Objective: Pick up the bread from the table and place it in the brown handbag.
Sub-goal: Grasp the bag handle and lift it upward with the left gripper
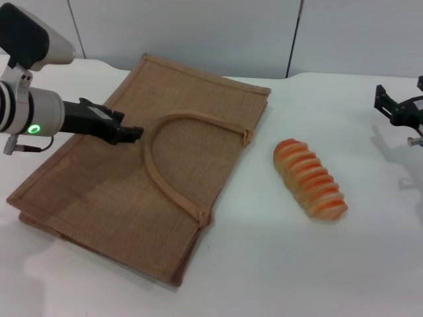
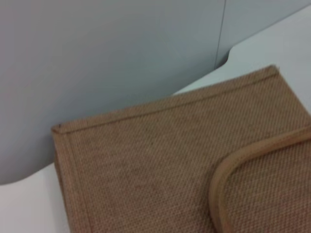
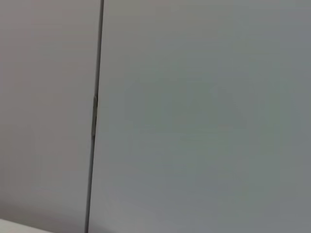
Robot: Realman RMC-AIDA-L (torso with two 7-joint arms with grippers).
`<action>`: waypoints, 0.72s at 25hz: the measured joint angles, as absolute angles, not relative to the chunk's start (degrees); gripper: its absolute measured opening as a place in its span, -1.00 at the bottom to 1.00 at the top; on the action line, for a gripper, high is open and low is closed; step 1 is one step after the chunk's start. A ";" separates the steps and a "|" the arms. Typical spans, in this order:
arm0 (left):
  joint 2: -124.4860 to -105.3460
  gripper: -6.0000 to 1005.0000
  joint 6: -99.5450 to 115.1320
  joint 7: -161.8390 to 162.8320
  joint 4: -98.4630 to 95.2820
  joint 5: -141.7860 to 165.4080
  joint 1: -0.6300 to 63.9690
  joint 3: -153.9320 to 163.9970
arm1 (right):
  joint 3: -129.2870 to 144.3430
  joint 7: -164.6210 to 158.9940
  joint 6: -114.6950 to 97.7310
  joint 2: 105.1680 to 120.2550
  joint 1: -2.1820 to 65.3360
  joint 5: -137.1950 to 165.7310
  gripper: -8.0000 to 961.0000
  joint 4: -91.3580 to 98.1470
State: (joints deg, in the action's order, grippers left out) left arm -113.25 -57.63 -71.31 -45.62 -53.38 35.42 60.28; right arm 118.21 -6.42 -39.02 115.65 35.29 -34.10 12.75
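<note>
Lying untouched on the table (image 1: 264,264), the bread (image 1: 310,179) waits beside the flat brown handbag (image 1: 99,191). The left gripper (image 1: 130,134) hovers over the bag, open and empty; nothing is done yet.

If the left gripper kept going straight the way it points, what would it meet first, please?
Probably the arched handle of the brown handbag, just ahead of the left gripper over the bag, though its height is unclear. The bread lies beyond.
</note>
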 joint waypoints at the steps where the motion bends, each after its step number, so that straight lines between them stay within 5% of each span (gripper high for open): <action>1: -113.28 0.30 -57.59 -70.86 -45.49 -52.76 35.62 60.08 | 118.21 -6.42 -39.02 115.65 35.30 -34.10 0.80 12.74; 6: -113.37 0.03 -57.41 -69.74 -45.29 -51.73 35.99 59.30 | 118.21 -6.53 -39.02 115.66 35.40 -34.10 0.80 12.74; 18: -113.46 0.05 -57.12 -69.01 -44.59 -51.12 37.70 59.23 | 118.21 -6.86 -39.02 115.68 35.89 -34.10 0.80 12.82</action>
